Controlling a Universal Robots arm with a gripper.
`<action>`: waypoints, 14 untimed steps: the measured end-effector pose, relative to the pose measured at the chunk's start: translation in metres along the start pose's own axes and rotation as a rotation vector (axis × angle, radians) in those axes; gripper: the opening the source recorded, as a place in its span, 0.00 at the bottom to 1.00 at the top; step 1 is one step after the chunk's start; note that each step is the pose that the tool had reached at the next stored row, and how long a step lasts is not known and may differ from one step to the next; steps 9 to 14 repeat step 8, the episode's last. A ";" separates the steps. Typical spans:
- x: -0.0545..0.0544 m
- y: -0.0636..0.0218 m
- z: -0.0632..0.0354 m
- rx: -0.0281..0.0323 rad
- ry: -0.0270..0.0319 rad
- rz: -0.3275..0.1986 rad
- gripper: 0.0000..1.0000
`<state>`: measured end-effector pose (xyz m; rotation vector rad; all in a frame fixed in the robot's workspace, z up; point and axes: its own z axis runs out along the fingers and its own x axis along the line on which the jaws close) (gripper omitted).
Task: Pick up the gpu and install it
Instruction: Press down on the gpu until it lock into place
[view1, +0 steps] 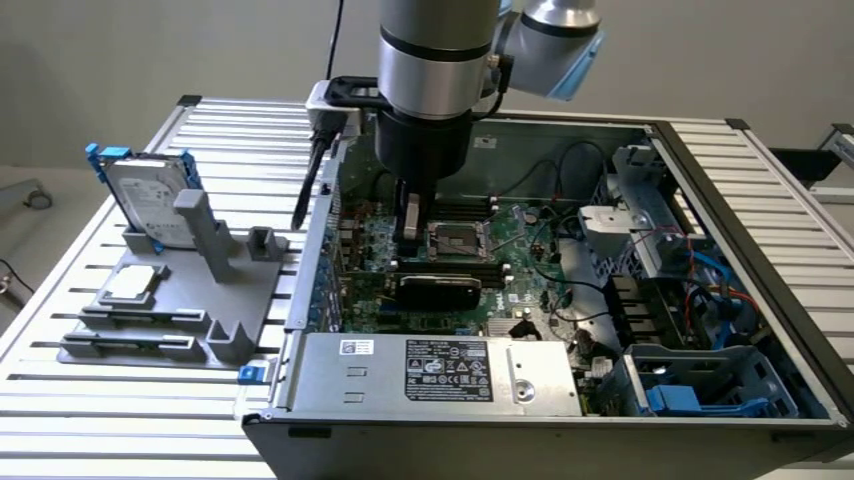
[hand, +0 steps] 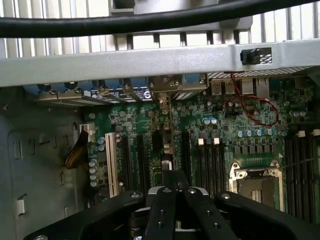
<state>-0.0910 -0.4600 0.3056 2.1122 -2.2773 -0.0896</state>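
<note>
GPU (view1: 441, 290) first, in the exterior view: you can see its black shroud low inside the case (view1: 747, 200), across the board just on the near side of the socket (view1: 454, 240), not out on the worktop (view1: 80, 420) with the drive (view1: 140, 195). Your tool (view1: 411, 232) hangs just beyond it, apart from the shroud as far as I can tell. I judge the install step is in hand, with the card at the board; whether it is fully seated you cannot tell.

In the wrist view, the tool (hand: 168, 192) is clenched, its fingers pressed together with nothing clear between them, above a long slot (hand: 166, 145) and beside the socket (hand: 255, 187). Any move here calls for a straight vertical path, I think, minding the cable (hand: 150, 22).
</note>
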 end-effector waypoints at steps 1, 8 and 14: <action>0.000 0.0000 0.0000 0.0000 -0.0001 0.000 0.11; 0.000 0.0000 -0.0006 -0.0001 0.0002 0.000 0.11; 0.000 0.0000 -0.0006 -0.0001 0.0002 0.000 0.11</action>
